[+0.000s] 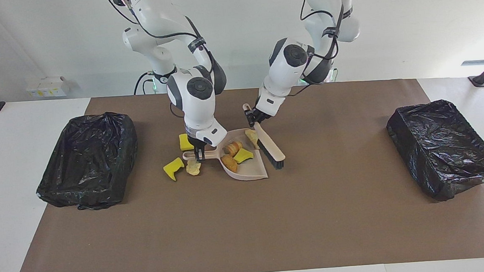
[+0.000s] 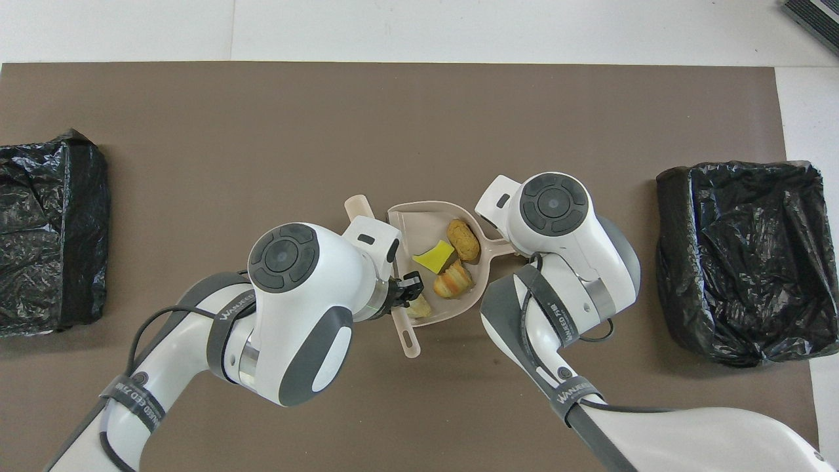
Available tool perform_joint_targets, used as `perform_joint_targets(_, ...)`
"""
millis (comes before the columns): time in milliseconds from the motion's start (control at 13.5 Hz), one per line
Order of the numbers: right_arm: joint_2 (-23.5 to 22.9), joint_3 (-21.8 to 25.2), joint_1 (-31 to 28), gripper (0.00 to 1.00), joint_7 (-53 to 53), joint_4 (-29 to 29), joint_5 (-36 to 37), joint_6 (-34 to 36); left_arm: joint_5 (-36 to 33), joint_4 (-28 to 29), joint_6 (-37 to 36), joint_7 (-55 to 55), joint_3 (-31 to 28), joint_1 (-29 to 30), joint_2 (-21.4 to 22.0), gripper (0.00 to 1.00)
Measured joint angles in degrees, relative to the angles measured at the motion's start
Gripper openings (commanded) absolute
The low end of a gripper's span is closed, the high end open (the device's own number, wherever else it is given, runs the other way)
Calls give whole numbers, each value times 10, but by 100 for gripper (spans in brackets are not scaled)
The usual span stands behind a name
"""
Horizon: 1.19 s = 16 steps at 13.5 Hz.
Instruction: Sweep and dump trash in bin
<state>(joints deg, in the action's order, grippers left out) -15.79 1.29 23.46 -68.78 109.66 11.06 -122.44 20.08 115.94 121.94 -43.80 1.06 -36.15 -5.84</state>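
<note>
My right gripper (image 1: pixel 200 154) is shut on the handle of the beige dustpan (image 1: pixel 251 176), which lies flat on the brown mat. Several pieces of trash lie in the dustpan (image 2: pixel 423 219): a yellow sponge chunk (image 2: pixel 434 255), two tan pieces (image 2: pixel 463 239) and a pale one (image 2: pixel 419 306). On the mat beside the handle lie a yellow block (image 1: pixel 185 142), a yellow bent scrap (image 1: pixel 173 167) and a pale crumbly scrap (image 1: pixel 192 167). My left gripper (image 1: pixel 252 119) is shut on the brush (image 1: pixel 271 149), whose black bristles stand at the pan's open edge. In the overhead view the right wrist hides its fingers.
Two bins lined with black bags stand on the mat: one bin (image 1: pixel 88 158) at the right arm's end, the other bin (image 1: pixel 444 149) at the left arm's end. The same bins show in the overhead view, bin (image 2: pixel 741 255) and bin (image 2: pixel 46 229).
</note>
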Motion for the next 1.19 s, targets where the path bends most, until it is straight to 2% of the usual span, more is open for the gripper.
perform_joint_targets(148, 0, 0, 0, 0, 0, 0, -1, 0, -7, 30, -29, -6, 0, 5, 21, 0)
perform_joint_targets(296, 0, 0, 0, 0, 0, 1, -2, 0, -9, 89, -33, 2, 6, 4, 44, 0)
perform_joint_targets(519, 0, 0, -1, 0, 0, 1, -2, 0, -9, 136, -21, 32, 13, -14, 43, 0)
perform_joint_targets(889, 0, 0, -1, 0, 0, 1, -2, 0, 12, 137, 47, 36, 18, -90, 35, 0)
perform_joint_targets(1185, 0, 0, -1, 0, 0, 1, -3, 0, 16, 100, 74, 35, 19, -124, -7, 0)
